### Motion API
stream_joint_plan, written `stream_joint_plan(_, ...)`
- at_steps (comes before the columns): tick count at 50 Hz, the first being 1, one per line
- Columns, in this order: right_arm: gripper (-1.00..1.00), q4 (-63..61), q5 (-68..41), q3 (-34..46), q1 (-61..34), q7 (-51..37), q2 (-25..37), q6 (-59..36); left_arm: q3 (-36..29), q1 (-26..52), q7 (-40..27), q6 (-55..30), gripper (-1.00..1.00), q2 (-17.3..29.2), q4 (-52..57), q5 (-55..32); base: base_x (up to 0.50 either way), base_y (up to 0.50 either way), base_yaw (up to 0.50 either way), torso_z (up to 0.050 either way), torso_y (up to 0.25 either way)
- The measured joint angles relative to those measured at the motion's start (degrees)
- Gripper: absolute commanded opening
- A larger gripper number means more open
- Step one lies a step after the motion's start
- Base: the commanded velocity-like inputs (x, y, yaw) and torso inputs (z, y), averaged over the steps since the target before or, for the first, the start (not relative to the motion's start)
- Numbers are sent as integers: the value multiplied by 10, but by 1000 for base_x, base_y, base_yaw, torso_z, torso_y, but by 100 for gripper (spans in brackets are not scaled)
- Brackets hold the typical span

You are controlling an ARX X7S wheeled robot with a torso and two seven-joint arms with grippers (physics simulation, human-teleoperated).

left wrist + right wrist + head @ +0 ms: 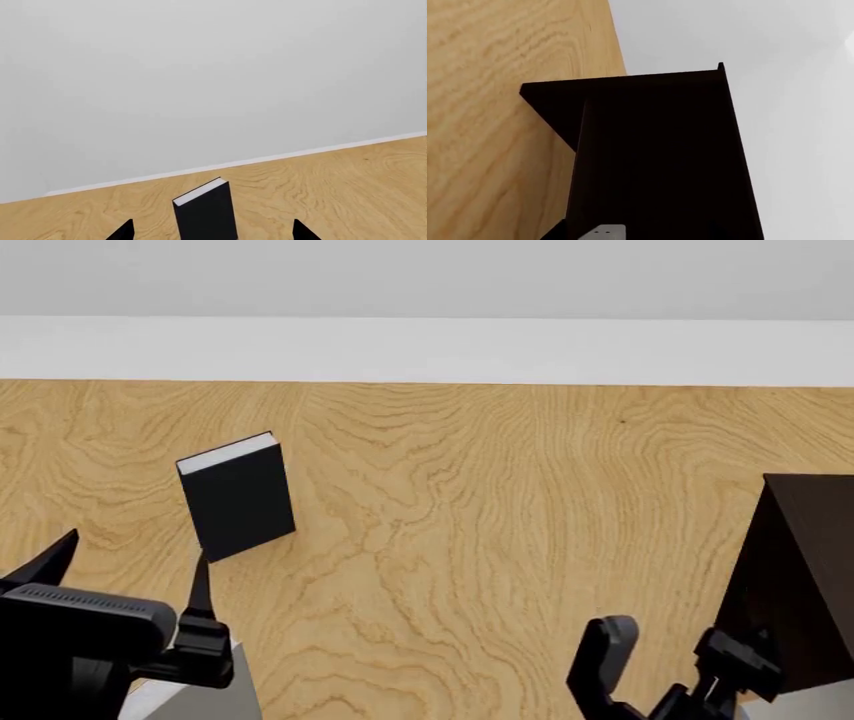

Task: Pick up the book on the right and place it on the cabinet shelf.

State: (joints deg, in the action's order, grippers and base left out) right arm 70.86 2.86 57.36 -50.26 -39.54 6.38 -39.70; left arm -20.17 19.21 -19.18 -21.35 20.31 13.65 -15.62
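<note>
The thin light-grey book does not show clearly. A small light-grey piece (602,233) with two dark dots sits low between my right gripper's fingers, and I cannot tell which book it is. The very dark cabinet (807,570) stands at the right on the wooden floor, and its boards fill the right wrist view (654,150). My right gripper (665,652) is close in front of it, with its jaws apart and nothing gripped. My left gripper (131,570) is open and empty, pointing at an upright black book (238,495), which also shows in the left wrist view (207,212).
The wooden floor (481,520) runs back to a white baseboard and a pale wall (427,280). A pale grey object (200,690) is partly hidden under my left gripper. A small whitish bit (763,696) shows at the cabinet's foot.
</note>
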Motion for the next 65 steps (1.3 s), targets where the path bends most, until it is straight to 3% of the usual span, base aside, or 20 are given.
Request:
stream_joint_plan(19, 100, -13, -2, -59, -9, 11, 13, -33, -10, 14, 2, -3, 100, -5, -15, 2, -1, -2, -7, 0, 0)
stream_joint_plan(51, 100, 13, -5, -69, -31, 44, 24, -91, -15, 49, 3, 10, 100, -23, -81, 3, 0, -2, -6, 0, 0)
stream_joint_plan(65, 100, 42, 103, -186, -34, 53, 10, -46, -12, 55, 2, 11, 100, -24, -80, -3, 8, -6, -3, 0, 0)
